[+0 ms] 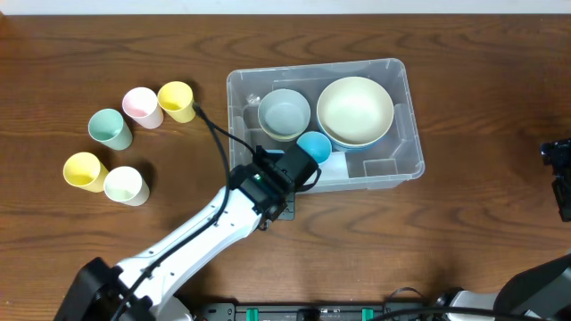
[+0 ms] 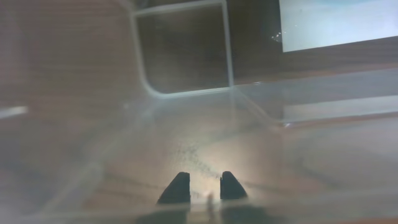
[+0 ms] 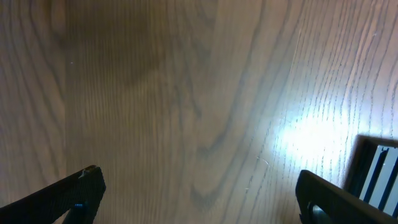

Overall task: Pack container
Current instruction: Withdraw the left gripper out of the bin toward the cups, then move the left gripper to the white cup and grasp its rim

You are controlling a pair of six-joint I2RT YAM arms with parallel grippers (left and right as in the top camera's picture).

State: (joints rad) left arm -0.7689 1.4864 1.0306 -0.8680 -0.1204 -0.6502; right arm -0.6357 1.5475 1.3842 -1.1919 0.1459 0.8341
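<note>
Left pincer point(image 2: 204, 180), narrow, grip unclear, hung at container point(image 1: 403, 134) wall; I feared snagging it and tipping blue cup point(image 1: 314, 145).

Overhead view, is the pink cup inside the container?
No, the pink cup stands on the table left of the container, beside a yellow cup.

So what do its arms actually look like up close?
The left arm is white tubing with black joints, a black cable trailing off it and a green mark near the wrist. The left pincer and right pincer have dark, flat fingers.
</note>
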